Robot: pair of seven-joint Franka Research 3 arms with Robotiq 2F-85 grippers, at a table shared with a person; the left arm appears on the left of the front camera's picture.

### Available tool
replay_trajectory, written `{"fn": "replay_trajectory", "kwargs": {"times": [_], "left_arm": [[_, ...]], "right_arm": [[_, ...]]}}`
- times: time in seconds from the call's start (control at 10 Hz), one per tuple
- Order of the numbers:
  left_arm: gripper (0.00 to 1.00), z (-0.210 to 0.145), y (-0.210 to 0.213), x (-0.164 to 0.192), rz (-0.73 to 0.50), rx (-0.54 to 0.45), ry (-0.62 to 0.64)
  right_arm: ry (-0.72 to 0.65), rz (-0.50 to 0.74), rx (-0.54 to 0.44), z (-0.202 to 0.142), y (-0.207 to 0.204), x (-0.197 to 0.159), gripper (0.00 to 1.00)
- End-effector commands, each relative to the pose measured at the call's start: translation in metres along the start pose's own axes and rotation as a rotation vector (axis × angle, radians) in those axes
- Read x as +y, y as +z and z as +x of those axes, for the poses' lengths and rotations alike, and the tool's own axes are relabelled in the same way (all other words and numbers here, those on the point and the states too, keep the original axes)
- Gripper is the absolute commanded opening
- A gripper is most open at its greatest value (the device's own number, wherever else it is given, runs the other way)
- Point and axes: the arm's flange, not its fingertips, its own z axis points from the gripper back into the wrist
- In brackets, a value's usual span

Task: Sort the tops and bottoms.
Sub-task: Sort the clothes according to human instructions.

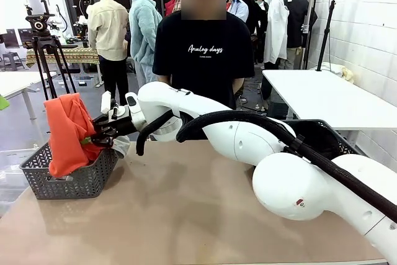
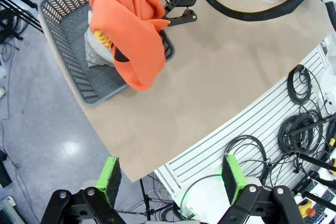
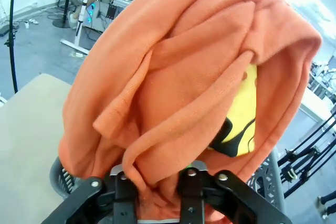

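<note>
**A:** Where does your right gripper [image 1: 94, 133] stand?

**B:** Your right arm reaches across the table [image 1: 186, 215] toward nine o'clock in the front view, and its jaws are clamped on the orange-red top [image 1: 67, 131]. In the right wrist view the cloth bunches between the two fingers at six o'clock [image 3: 157, 182], with the yellow-and-black print [image 3: 241, 124] showing at about three o'clock of the bundle.

**A:** And the top itself?

**B:** It hangs from the gripper over the dark grey basket [image 1: 37, 181] at the table's left edge. Its lower folds drop inside the basket; whether they touch the bottom you cannot tell. From the left wrist view the top [image 2: 128, 27] drapes across the basket's [image 2: 63, 40] near rim at eleven o'clock, one tail spilling over the rim toward the table [image 2: 210, 87].

**A:** Anything else in the basket?

**B:** A light grey garment [image 2: 97, 51] lies in it, partly under the orange one. In the front view a pale bit of cloth [image 1: 121, 147] shows at the basket's right rim, just under the gripper.

**A:** Your left gripper [image 2: 172, 182]?

**B:** Its jaws stand wide apart, holding nothing, green pads [image 2: 109, 177] at seven and five o'clock. It hovers beyond the table's edge, well apart from the basket.

**A:** The person?

**B:** A person in a black T-shirt [image 1: 205, 54] with white lettering stands at twelve o'clock, at the far side.
</note>
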Motion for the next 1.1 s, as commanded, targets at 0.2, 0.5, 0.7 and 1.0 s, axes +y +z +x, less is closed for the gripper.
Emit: {"fn": "replay_trajectory", "kwargs": {"times": [0.2,0.5,0.7,1.0], "left_arm": [[1.00,-0.002,0.000,0.000,-0.004,0.002,0.001],[1.00,-0.002,0.000,0.000,-0.004,0.002,0.001],[1.00,-0.002,0.000,0.000,-0.004,0.002,0.001],[1.00,-0.002,0.000,0.000,-0.004,0.002,0.001]], "right_arm": [[0.061,-0.045,0.001,-0.032,-0.120,-0.197,1.00],[0.160,-0.102,0.035,-0.020,-0.110,-0.203,1.00],[0.204,-0.150,0.034,-0.005,-0.096,-0.201,1.00],[0.220,-0.186,0.044,0.017,-0.068,-0.185,1.00]]}}
